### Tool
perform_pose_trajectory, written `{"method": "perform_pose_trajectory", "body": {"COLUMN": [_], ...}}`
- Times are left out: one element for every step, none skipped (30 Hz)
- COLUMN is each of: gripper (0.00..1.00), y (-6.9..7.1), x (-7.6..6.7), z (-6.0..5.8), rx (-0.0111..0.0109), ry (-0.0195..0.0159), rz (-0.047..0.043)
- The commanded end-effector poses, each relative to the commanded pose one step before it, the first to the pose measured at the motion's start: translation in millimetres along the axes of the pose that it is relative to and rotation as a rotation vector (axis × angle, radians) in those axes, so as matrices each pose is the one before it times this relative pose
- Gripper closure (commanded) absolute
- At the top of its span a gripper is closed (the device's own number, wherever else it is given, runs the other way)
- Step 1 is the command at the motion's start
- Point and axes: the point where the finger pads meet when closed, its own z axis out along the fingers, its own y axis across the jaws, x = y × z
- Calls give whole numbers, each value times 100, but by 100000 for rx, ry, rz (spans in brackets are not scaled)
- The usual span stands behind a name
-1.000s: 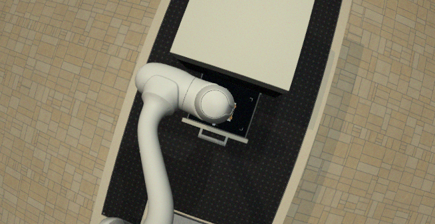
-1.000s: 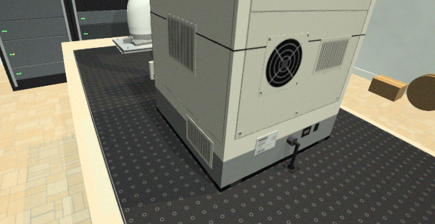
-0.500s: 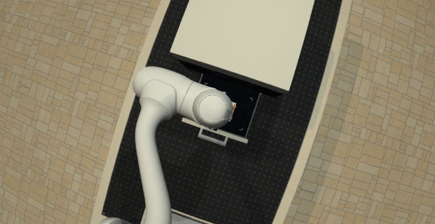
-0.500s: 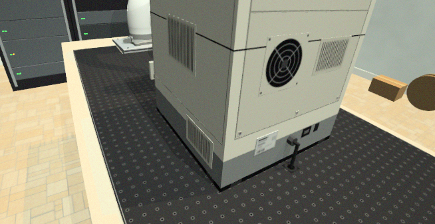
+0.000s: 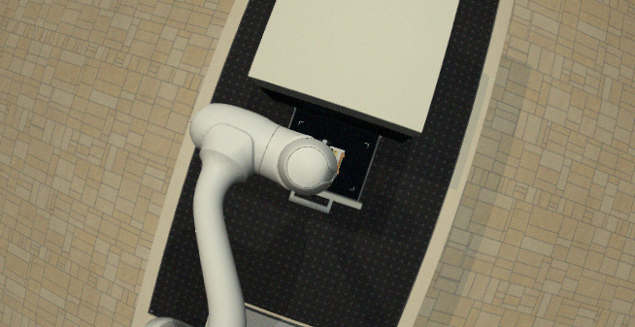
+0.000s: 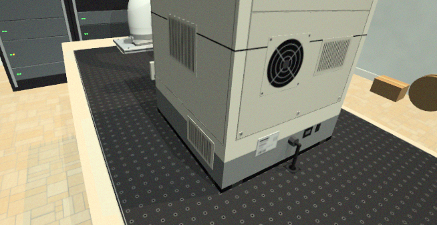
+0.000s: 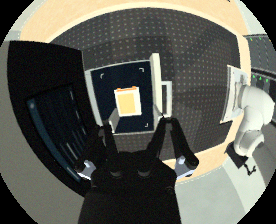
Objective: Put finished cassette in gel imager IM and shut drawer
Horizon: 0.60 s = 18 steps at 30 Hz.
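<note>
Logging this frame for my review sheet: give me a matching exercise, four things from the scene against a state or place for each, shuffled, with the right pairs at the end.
Things:
1. pale orange flat cassette
2. dark glass-floored imager drawer
3. black two-finger hand
4. beige box-shaped gel imager

States or places:
A. pulled out, its pale handle toward the arm's base
B. open, holding nothing, above the drawer
C. lying on the glass inside the four white corner marks
D. standing on the dark dotted deck mat, drawer side facing the arm

Pairs: 1-C, 2-A, 3-B, 4-D
</note>
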Motion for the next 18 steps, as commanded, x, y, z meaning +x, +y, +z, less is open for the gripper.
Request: {"method": "perform_pose_trajectory", "body": {"gripper": [38, 38, 38, 38, 38, 38, 38, 38, 38, 38, 38, 38, 38, 38, 38, 38, 38, 38], "y": [290, 115, 115, 115, 115, 115, 115, 115, 115, 115, 0, 0, 115, 115, 115, 115, 115, 115], "x": [-2, 0, 0, 0, 0, 0, 0, 0, 0, 0, 0, 0, 0, 0, 0, 0, 0, 0], "z": [-182, -68, -68, -68, -68, -68, -68, -68, -68, -68, 0, 0, -68, -68, -68, -68, -68, -68], "rx": [11, 0, 0, 0, 0, 0, 0, 0, 0, 0, 0, 0, 0, 0, 0, 0, 0, 0], "ry": [-18, 0, 0, 0, 0, 0, 0, 0, 0, 0, 0, 0, 0, 0, 0, 0, 0, 0], "rz": [-3, 0, 0, 0, 0, 0, 0, 0, 0, 0, 0, 0, 0, 0, 0, 0, 0, 0]}}
